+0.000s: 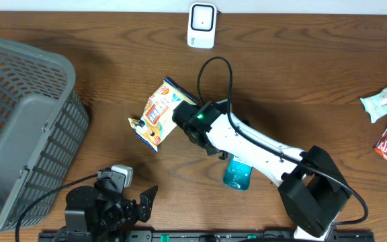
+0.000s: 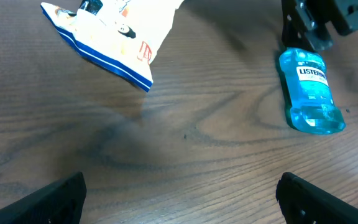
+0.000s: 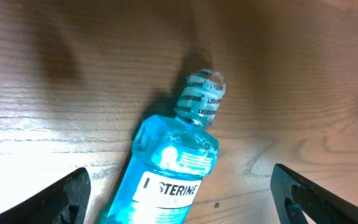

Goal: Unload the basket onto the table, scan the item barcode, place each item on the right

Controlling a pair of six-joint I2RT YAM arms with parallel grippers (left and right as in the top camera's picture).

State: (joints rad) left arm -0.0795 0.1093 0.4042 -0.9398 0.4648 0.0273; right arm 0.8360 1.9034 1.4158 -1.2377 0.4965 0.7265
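On the brown wooden table (image 1: 113,40) we saw the blue plastic mouthwash bottle (image 3: 166,171) lying under our spread right gripper (image 3: 179,186); our left gripper (image 2: 180,186) stood spread too

Mock shop checkout: grey basket (image 1: 56,144), white scanner (image 1: 201,25), snack packets (image 1: 158,111), wooden table (image 1: 301,67).

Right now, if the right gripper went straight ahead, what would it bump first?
Probably the blue mouthwash bottle, lying on the table straight ahead of the open right gripper; how far is unclear.
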